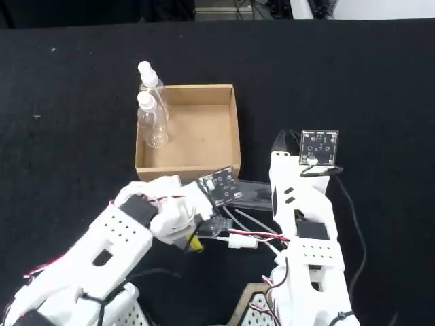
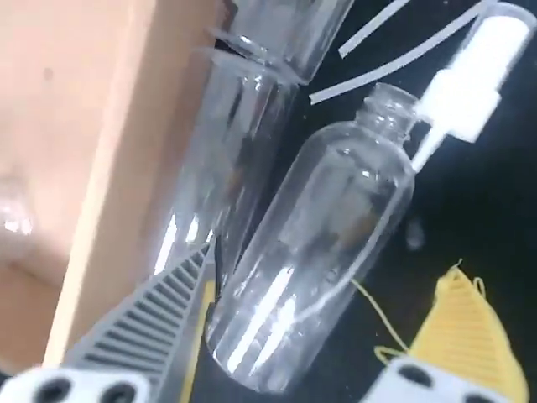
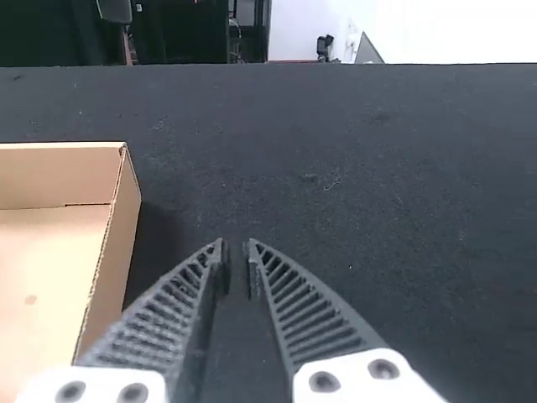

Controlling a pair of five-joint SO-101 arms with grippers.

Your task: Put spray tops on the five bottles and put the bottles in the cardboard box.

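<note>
High view: a desk (image 1: 353,81) covered in black cloth carries an open cardboard box (image 1: 187,172) near its middle. Two capped bottles (image 1: 155,125), clear with white sprayers, stand at the box's far left corner. The right pincer (image 1: 280,144) sits just off the box's right wall. Past the desk's far edge the room is dark, with trailing cables.

Left wrist view: the left pincer (image 2: 331,260) gapes wide, with a grey ribbed finger on one side and a yellow one on the other side of an uncapped bottle (image 2: 336,201). That bottle lies on the cloth near the box's outer wall. Other clear bottles (image 2: 243,143) lie between it and the cardboard. A loose spray top (image 2: 466,84) rests just beyond its open neck. The bottle looks light, thin-walled and smooth. It would likely roll or dent if pinched hard, so a gentle hold across the mid-body seems safest. The sprayer is best taken by its collar, not its thin tube.

Right wrist view: the right pincer (image 3: 235,248) is nearly closed and holds nothing. It hovers over bare cloth with the box (image 3: 117,218) alongside. A pale wall (image 3: 436,25) shows beyond the far edge.
</note>
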